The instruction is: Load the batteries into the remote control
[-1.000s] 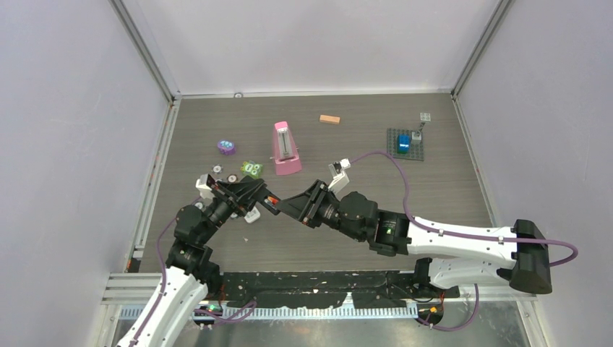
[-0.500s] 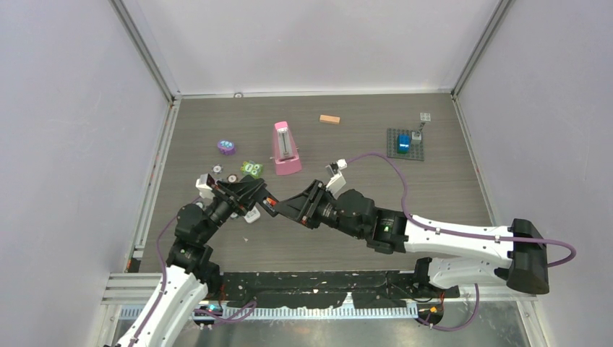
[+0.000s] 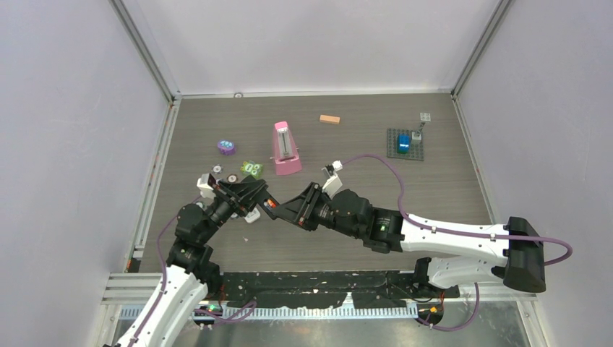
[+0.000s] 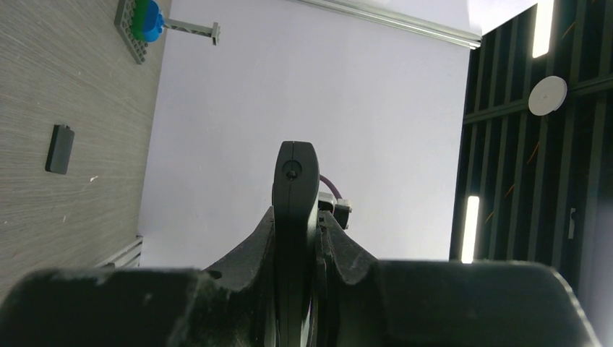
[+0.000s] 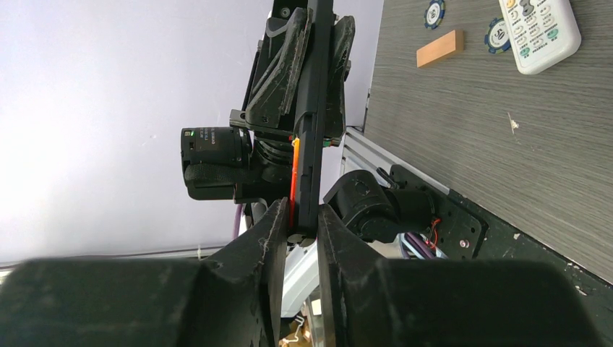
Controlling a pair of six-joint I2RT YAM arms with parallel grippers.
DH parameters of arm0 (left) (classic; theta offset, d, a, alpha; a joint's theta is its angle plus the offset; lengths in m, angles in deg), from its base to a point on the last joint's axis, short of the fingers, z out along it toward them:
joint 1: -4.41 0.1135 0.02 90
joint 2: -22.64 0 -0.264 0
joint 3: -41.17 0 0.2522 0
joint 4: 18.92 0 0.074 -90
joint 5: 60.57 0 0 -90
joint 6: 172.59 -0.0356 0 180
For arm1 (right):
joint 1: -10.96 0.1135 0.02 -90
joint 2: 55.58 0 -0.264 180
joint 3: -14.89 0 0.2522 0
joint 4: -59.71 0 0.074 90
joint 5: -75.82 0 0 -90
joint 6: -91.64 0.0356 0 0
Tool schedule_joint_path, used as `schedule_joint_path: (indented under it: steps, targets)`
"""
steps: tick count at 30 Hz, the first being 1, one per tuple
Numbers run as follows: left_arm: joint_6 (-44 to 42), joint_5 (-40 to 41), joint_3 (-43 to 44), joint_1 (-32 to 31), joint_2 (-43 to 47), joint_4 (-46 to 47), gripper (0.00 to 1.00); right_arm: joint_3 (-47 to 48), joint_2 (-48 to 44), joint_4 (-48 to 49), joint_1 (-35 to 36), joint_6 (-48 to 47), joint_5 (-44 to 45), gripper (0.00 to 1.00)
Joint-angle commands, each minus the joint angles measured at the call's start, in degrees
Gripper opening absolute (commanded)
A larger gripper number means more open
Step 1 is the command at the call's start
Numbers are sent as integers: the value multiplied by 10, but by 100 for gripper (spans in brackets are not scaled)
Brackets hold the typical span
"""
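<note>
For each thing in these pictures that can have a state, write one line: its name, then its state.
left gripper: shut on the black remote.
right gripper: shut on the remote's free end.
black remote: held clear of the table, edge-on.
orange battery: lodged along the remote's edge.
white remote: lying flat, buttons up.
small black panel: lying loose on the table.

Left-near, the left gripper (image 3: 259, 194) and right gripper (image 3: 275, 206) both clamp a slim black remote control (image 5: 307, 184), blocking that spot. A white button remote (image 3: 252, 215) lies beneath. Just beyond crowd a pink wedge-shaped metronome (image 3: 287, 148), a green toy (image 3: 251, 168) and round poker chips (image 3: 232, 177). Bare grey wood-grain tabletop (image 3: 347, 141) stretches right to a dark studded baseplate (image 3: 394, 152).
</note>
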Motion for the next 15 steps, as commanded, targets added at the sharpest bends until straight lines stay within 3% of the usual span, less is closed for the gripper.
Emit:
schedule_joint_path:
  steps: [1, 3, 5, 8, 10, 15]
  targets:
    - [2, -23, 28, -3, 7, 42, 0, 10, 0, 2, -3, -2, 8, 24]
    - [-2, -20, 26, -3, 9, 42, 0, 3, -6, 11, -4, -2, 9, 25]
    - [-17, -16, 26, -3, 11, 38, 0, -5, -19, 18, -3, -5, 14, 34]
    - [-44, -11, 29, -3, 18, 22, 0, 0, -32, 12, -4, -33, 13, 59]
    - [-61, -8, 26, -3, 22, 19, 0, 13, -36, -3, -6, -58, 4, 71]
    - [-92, -27, 20, -3, 17, 51, 0, 11, -40, 1, -15, -84, -30, 77]
